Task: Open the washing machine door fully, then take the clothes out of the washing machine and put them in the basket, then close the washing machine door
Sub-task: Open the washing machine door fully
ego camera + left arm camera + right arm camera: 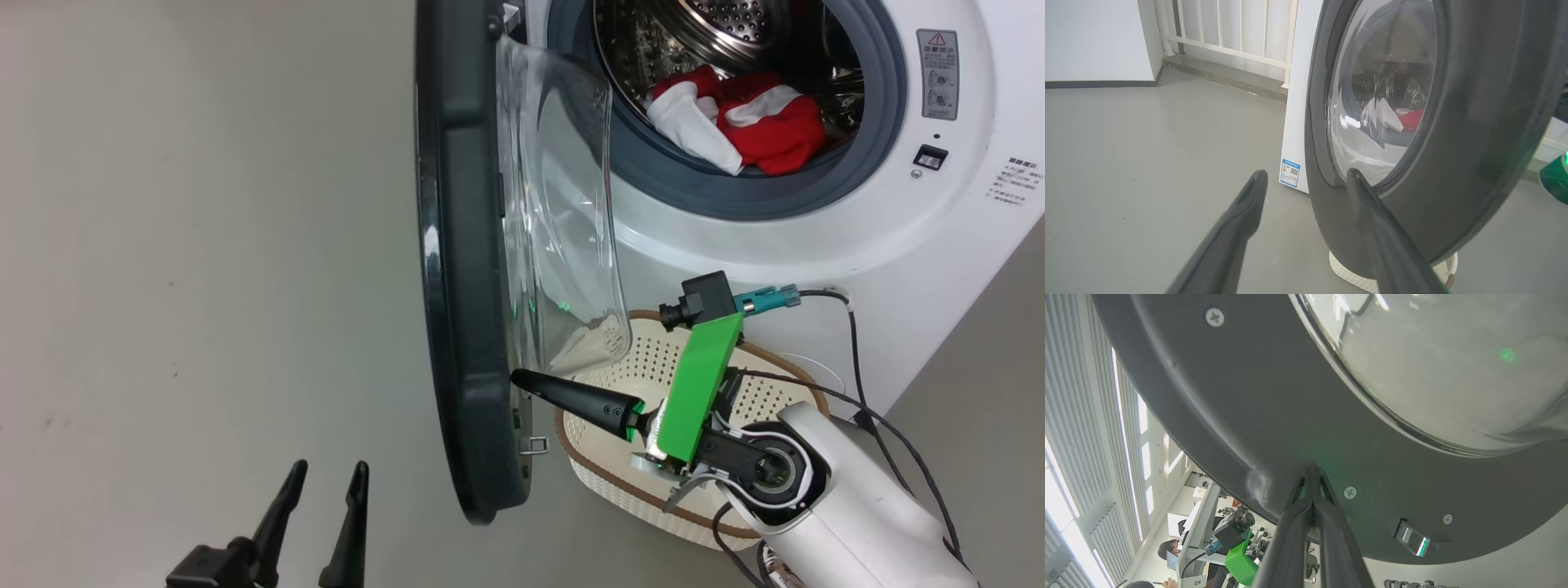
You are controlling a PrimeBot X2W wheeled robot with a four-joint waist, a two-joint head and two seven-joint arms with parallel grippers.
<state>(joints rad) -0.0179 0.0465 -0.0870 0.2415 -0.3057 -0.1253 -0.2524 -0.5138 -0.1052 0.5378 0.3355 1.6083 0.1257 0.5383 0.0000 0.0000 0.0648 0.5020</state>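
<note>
The washing machine (922,245) stands with its door (465,269) swung out edge-on toward me, black rim and clear glass bowl (563,220) showing. Red and white clothes (739,118) lie in the steel drum. The cream basket (620,478) with its brown rim sits on the floor below the door. My right gripper (516,377) is shut with nothing in it, its tips against the door's inner rim (1306,416) near the latch end. My left gripper (326,467) stands open at the lower left, outside the door (1474,134), through whose glass the clothes (1408,118) show.
Grey floor (204,245) stretches to the left of the door. A black cable (865,359) runs down beside the machine by my right forearm. A white railing (1229,28) and wall stand behind the machine. A person (1167,551) sits at a desk far off in the right wrist view.
</note>
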